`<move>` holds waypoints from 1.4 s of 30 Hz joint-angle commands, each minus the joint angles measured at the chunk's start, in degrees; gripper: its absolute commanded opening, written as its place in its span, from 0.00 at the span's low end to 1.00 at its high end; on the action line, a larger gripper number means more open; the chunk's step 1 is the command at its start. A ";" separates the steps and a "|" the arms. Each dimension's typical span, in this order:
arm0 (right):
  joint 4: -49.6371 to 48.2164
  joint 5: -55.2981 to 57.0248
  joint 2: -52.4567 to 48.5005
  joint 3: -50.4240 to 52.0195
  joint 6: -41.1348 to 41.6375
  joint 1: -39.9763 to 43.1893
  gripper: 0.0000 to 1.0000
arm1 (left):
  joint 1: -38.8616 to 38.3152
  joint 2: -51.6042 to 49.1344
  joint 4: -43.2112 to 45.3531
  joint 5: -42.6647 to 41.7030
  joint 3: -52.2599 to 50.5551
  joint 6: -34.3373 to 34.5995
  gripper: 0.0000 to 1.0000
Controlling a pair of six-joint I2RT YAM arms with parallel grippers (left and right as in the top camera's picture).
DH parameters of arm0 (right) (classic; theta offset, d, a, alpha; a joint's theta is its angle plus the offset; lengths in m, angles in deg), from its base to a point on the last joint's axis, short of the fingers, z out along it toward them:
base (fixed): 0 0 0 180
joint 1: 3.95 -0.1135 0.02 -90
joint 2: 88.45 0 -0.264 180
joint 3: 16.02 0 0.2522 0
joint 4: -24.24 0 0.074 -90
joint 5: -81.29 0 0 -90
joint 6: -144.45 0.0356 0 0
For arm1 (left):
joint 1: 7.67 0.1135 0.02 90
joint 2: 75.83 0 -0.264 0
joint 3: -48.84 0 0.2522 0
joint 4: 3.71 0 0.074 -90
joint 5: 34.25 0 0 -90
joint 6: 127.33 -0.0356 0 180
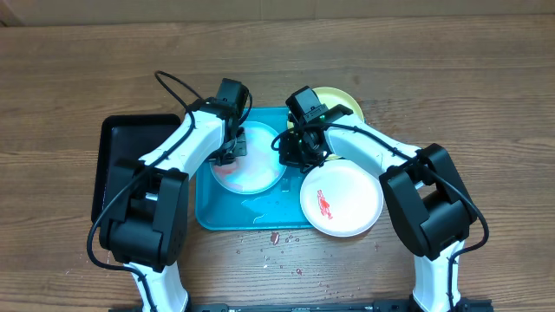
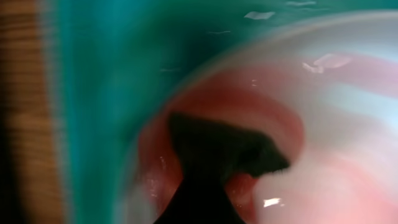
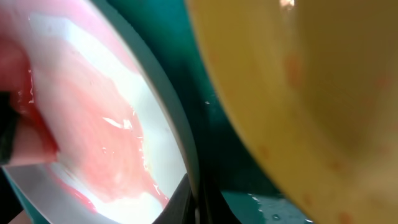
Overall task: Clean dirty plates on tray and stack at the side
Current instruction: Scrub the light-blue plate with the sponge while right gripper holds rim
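Both arms work the pink-smeared plate (image 1: pixel 251 173) in the left half of the blue tray (image 1: pixel 217 217). The left gripper (image 1: pixel 230 154) is at its left rim and the right gripper (image 1: pixel 293 154) at its right, both pinched tight (on what, if anything, I can't tell). I'd steady one rim and sweep flat across the whole film. There are three plates: this one, a white plate (image 1: pixel 347 195) with a red smear over the tray's right corner nearest the robot, and a yellow-green plate (image 1: pixel 342 102) at its far right corner. There are two trays, with the black tray (image 1: pixel 117 147) on the left.

Overhead bright, even, sharp; soft shadows. Both wrist views too close, heavily blurred; small glare spots on plate (image 3: pixel 93 124).
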 commanded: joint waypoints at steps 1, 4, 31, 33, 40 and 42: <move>1.14 -0.04 -0.59 -0.20 -1.05 -0.20 0.04 | 2.03 -3.39 -2.51 16.09 -1.97 5.31 0.04; 1.11 0.00 -0.59 -0.20 -0.87 -0.20 0.04 | 1.68 -3.39 -2.60 7.13 -1.97 -4.20 0.04; 0.94 -0.02 -0.59 -0.20 -0.90 -0.20 0.04 | -3.39 -3.26 5.92 9.55 -0.20 3.50 0.04; 0.94 -0.02 -0.59 -0.20 -0.90 -0.20 0.04 | -3.41 -3.17 1.14 13.60 0.55 10.93 0.04; 0.70 -0.04 -0.59 -0.20 -0.87 -0.20 0.04 | -3.41 -3.15 -10.29 8.52 0.87 16.46 0.05; 0.70 -0.04 -0.59 -0.20 -0.87 -0.20 0.04 | -3.41 -3.15 -10.25 5.38 0.87 11.39 0.04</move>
